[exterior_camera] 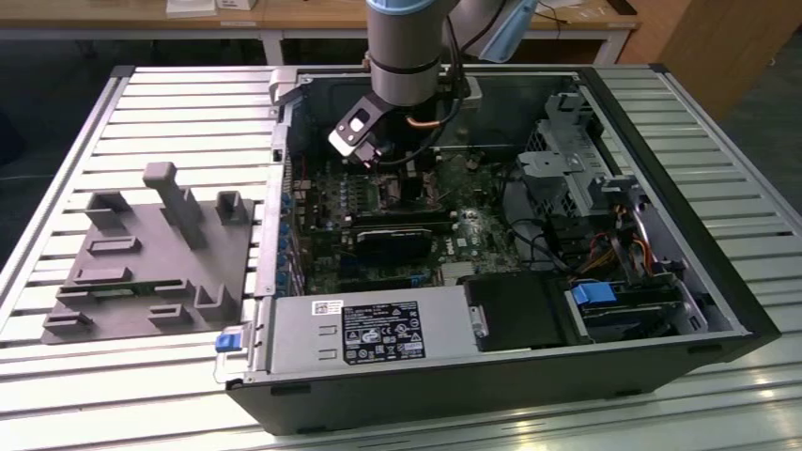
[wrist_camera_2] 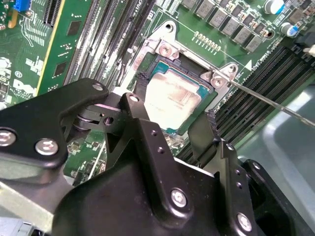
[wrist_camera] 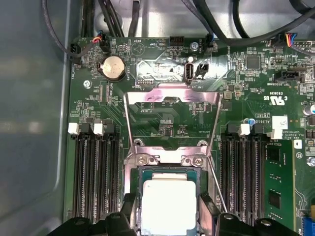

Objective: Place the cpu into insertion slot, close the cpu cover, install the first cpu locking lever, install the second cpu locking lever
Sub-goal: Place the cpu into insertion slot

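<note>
— Well, seated or not, as regards the cpu [wrist_camera: 169, 204]?
— Seems seated: lies flat in the insertion slot [wrist_camera: 170, 171], square with its black frame, straight under the gripper [wrist_camera_2: 174, 108].
— Pinching it?
— Looks spread rather than clamped. Stands with one of the fingers [wrist_camera_2: 147, 132] just beside each of two opposite edges of the chip; cannot vouch for contact at the tips.
— And lying which way from there, the cpu cover [wrist_camera: 172, 92]?
— Hinges on the side of the socket away from the gripper's body and stands open, window showing bare board, well apart from the chip. Hard to say whether upright or laid back. Not yet closed.
— Any lever?
— Shows as two thin locking levers [wrist_camera_2: 275, 103], each slanting out from a socket corner, apparently unlatched.
</note>
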{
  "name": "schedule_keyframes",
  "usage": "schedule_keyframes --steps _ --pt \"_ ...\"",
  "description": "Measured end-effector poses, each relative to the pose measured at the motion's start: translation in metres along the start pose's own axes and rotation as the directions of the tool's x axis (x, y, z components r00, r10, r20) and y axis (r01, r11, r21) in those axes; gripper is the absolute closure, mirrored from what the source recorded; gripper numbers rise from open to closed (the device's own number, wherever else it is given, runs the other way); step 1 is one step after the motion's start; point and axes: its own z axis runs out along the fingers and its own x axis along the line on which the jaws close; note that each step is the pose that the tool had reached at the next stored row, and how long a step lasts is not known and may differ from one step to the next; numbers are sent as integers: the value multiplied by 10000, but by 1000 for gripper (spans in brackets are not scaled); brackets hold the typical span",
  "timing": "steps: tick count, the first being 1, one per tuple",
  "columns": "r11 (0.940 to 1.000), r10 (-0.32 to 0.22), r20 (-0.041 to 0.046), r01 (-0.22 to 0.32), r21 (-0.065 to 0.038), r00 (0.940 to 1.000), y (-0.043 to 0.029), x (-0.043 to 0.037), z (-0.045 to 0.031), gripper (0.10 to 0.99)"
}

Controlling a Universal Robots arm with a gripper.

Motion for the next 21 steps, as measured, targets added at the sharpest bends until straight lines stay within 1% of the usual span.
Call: schedule_keyframes --steps 8,9,11,12,14,15,17,18,20,21 --pt "10000 0 0 0 1 10000 0 0 -1 471" --pt "10000 0 1 0 1 10000 0 0 -1 486" --pt "10000 0 3 0 2 10000 0 -1 -2 616" --pt "10000 0 3 0 2 10000 0 -1 -2 616" --pt "10000 0 5 0 3 10000 0 -1 -3 725" --pt "10000 0 4 0 3 10000 0 -1 -3 725" --pt "10000 0 2 0 2 10000 0 0 -2 843" --pt "10000 0 0 0 0 10000 0 0 -2 843" --pt "10000 0 -1 0 0 10000 0 0 -2 961" --pt "10000 0 -1 0 0 10000 0 0 -2 961"
